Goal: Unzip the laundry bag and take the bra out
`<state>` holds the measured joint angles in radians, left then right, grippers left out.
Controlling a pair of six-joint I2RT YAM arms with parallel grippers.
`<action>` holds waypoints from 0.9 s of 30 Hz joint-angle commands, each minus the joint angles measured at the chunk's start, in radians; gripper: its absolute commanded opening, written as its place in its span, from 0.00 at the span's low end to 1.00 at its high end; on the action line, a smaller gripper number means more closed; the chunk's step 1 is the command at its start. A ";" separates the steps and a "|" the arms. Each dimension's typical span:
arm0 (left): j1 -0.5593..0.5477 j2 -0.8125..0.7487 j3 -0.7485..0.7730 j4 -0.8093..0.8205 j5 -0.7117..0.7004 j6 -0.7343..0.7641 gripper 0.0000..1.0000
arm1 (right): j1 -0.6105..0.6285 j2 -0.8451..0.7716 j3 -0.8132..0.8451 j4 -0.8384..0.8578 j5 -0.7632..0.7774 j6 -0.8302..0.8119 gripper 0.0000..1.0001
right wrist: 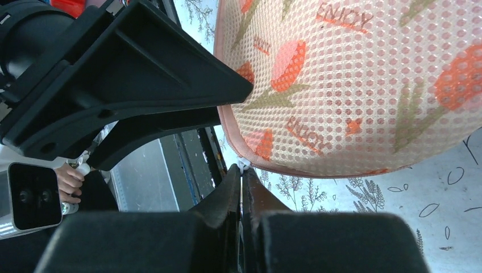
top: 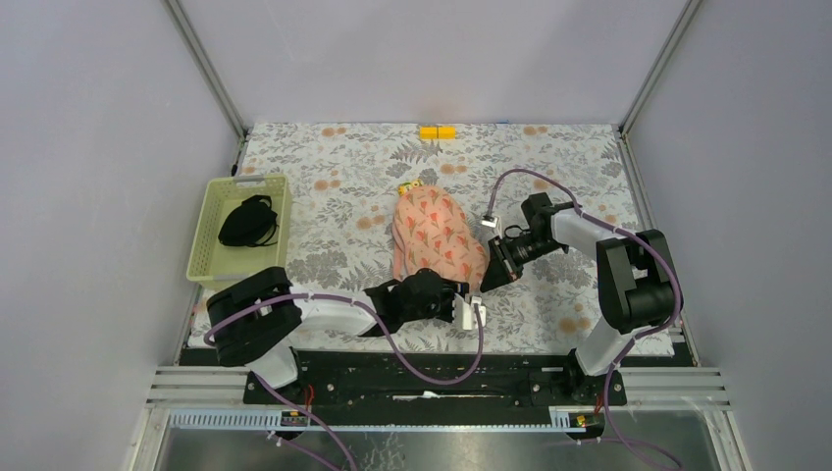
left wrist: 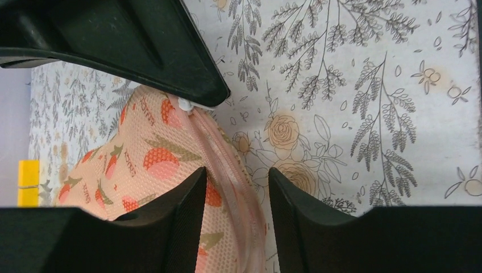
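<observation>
The laundry bag (top: 437, 235), salmon mesh with red-orange prints, lies in the middle of the floral table cover. My left gripper (left wrist: 236, 182) is at the bag's near end and stands open. The bag's pink zipped rim (left wrist: 227, 165) runs between its fingers, and a gap shows on the right side. My right gripper (right wrist: 241, 170) is at the bag's near right edge (top: 494, 273), shut on the small white zipper pull (right wrist: 243, 165). That pull (left wrist: 185, 104) also shows in the left wrist view, at the right gripper's tip. The zip looks closed. The bra is in the pale green basket.
A pale green basket (top: 210, 228) holding a black garment (top: 247, 222) stands at the left edge. A yellow block (top: 438, 131) lies at the far edge of the cover. Grey walls and metal posts enclose the table.
</observation>
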<state>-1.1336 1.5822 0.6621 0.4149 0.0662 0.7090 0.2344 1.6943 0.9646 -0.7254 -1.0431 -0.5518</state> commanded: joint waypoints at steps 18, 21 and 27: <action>0.006 -0.120 -0.128 0.021 -0.026 0.119 0.00 | -0.036 0.014 0.032 -0.073 0.069 -0.089 0.00; 0.009 -0.134 -0.147 0.015 -0.023 0.135 0.00 | -0.055 0.030 0.037 -0.088 0.077 -0.114 0.00; 0.024 -0.149 -0.176 0.014 -0.022 0.153 0.00 | -0.083 0.062 0.047 -0.086 0.104 -0.138 0.00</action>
<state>-1.1282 1.4612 0.5171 0.4458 0.0505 0.8375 0.1783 1.7405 0.9684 -0.7788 -0.9829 -0.6430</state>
